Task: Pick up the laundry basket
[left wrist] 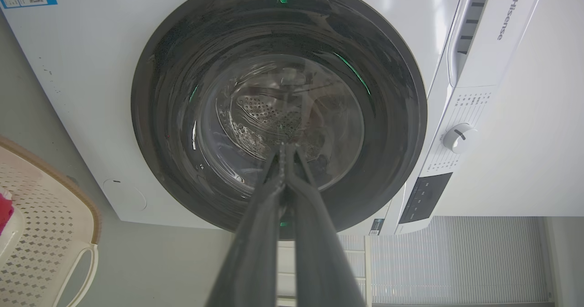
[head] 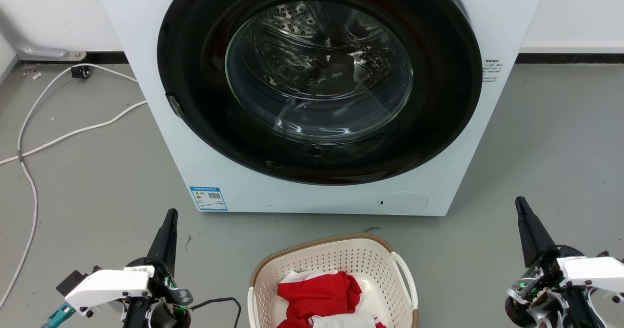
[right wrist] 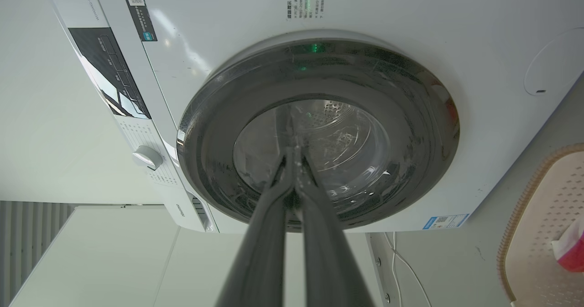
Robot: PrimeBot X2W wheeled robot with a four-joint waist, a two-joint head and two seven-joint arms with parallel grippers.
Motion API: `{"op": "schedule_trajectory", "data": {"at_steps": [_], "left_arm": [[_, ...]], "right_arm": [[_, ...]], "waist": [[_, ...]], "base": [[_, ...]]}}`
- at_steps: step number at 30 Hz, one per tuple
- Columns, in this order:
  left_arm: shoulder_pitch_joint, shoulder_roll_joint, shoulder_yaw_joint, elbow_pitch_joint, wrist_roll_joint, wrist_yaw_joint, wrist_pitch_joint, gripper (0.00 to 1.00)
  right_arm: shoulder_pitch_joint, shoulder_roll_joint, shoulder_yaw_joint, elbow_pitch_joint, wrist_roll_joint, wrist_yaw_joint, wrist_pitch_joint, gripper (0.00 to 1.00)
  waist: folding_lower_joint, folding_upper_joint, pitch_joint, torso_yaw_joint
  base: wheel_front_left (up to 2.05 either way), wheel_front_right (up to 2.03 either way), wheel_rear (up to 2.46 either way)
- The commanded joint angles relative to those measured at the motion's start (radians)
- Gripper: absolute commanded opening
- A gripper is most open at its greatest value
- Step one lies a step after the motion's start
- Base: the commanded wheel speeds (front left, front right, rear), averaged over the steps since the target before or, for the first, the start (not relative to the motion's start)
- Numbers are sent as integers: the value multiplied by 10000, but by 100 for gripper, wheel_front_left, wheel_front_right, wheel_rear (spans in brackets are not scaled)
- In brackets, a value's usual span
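Perforated plastic laundry basket (head: 336, 264); glossy glass washer door (head: 319, 72).

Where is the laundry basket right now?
In the head view the laundry basket sits on the floor at bottom centre, just before the washing machine, between the left gripper and the right gripper, touching neither.

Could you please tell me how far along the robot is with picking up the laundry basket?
Done: nothing yet. The laundry basket sits on the floor before the washing machine, with red and white clothes inside. In hand: the left gripper and right gripper flank it, both shut and touching nothing. Left: open, reach the side handles, grip and lift.
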Motion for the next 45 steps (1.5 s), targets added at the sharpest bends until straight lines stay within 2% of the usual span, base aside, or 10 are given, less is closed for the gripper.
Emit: {"op": "schedule_trajectory", "data": {"at_steps": [1, 20, 21, 30, 45], "left_arm": [[-113, 38, 31, -10, 3, -19, 63, 0], [0, -2, -2, 6, -1, 2, -8, 0], [41, -17, -10, 63, 0, 2, -28, 100], [356, -66, -207, 102, 330, 4, -396, 100], [395, -48, -331, -488, 3025, 126, -1134, 100]], "right_arm": [[-131, 4, 2, -6, 48, 21, 8, 0], [3, 2, 0, 7, -5, 0, -8, 0], [49, 2, 5, 70, -12, -2, -15, 100], [430, 12, 115, 175, -428, -4, -381, 100], [659, 9, 384, -744, -3851, -3, -1124, 100]], "waist": [[0, 0, 0, 0], [0, 0, 1, 0], [0, 0, 0, 0], [0, 0, 11, -3], [0, 0, 44, -14]], "base": [[0, 0, 0], [0, 0, 0], [0, 0, 0], [0, 0, 0], [0, 0, 0]]}}
